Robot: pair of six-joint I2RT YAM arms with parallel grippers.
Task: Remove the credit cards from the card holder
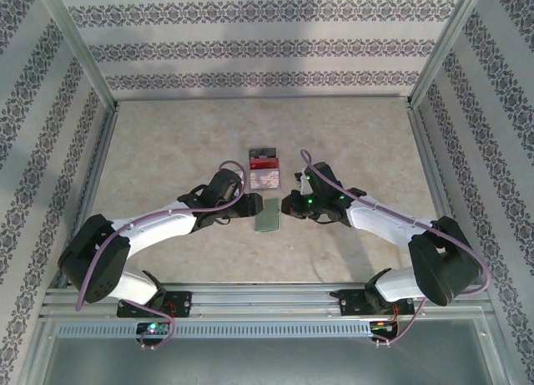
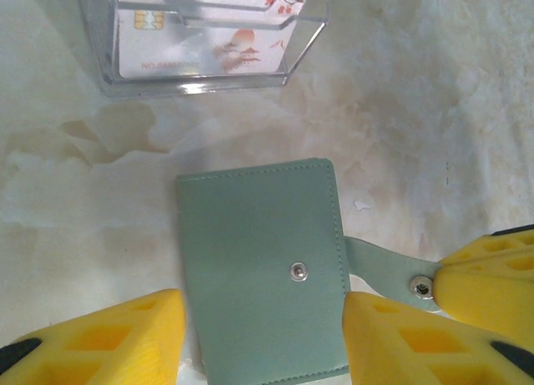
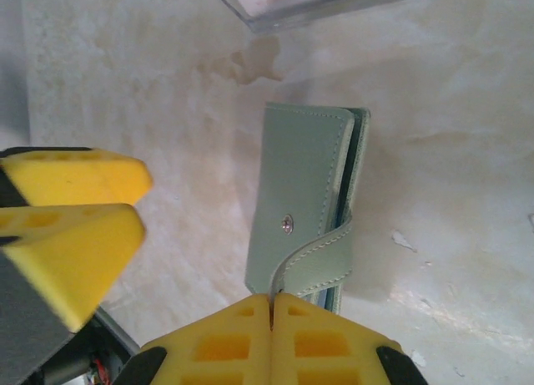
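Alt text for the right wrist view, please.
The right gripper pinches the snap strap of the folded green card holder lying on a marbled table. The left gripper sits at left; a clear box corner at top.

Top view: bright, even, diffuse light from above; soft, faint shadows under arms on table; patterned walls crisp, no glare.
Left wrist view: table washed pale; white glare strip along lower rim of clear plastic box; card holder sharp; left gripper's fingers soft at bottom edge.
Right wrist view: soft shadow right of card holder; right gripper's fingers slightly blurred, close to lens.
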